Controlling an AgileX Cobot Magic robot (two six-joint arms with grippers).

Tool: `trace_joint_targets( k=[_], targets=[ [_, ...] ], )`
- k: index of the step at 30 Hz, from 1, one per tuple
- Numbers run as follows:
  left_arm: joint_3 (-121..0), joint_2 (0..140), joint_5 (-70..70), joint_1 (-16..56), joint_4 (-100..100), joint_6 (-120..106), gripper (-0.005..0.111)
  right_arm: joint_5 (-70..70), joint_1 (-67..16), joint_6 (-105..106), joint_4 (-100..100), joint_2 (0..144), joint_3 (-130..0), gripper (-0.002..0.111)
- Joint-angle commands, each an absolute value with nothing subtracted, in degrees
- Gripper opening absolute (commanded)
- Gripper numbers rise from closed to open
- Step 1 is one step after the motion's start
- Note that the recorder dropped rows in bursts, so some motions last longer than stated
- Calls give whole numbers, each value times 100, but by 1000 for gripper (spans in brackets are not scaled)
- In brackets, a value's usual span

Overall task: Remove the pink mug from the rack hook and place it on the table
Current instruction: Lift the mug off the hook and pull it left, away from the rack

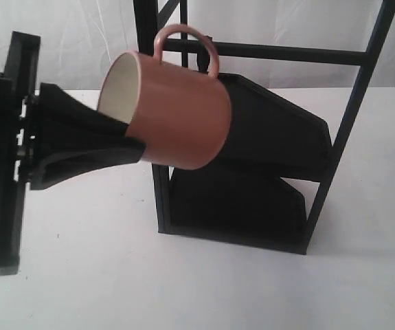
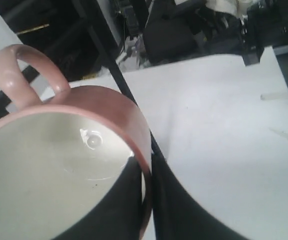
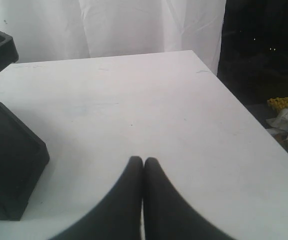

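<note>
The pink mug [image 1: 176, 110] is tipped on its side above the table [image 1: 183, 289], cream inside facing left. My left gripper [image 1: 134, 139] is shut on its rim, one finger inside and one outside. The handle [image 1: 183, 38] points up and overlaps the rack's crossbar [image 1: 286, 53] by the small hook [image 1: 202, 63]; I cannot tell whether the loop is still round the hook. In the left wrist view the mug [image 2: 48, 175] fills the lower left of the frame with the left gripper [image 2: 149, 162] clamping its wall. My right gripper [image 3: 144, 161] is shut and empty over the table [image 3: 133, 100].
The rack [image 1: 286, 137] with its two slanted trays stands right behind the mug. My left arm's black frame [image 1: 5, 151] fills the left edge. The right wrist view shows a rack tray [image 3: 8, 160] close by and the table's edge [image 3: 244, 105] with clutter beyond.
</note>
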State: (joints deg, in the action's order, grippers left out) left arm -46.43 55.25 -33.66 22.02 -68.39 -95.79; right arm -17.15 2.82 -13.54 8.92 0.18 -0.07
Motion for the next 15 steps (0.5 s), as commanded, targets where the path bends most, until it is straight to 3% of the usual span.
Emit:
trace_joint_targets(
  k=[1,7,15],
  targets=[
    [-4681,5106,-3441,2207,-5308,-7814,0,-1665,266,-1370,868,0,0,0],
    [-4629,4803,-3891,2207,-2710,-4798,0,-1665,266,-1370,868,0,0,0],
    [-3383,4728,-3484,2207,-1946,-3936,0,-1665,266,-1370,868,0,0,0]
  ],
)
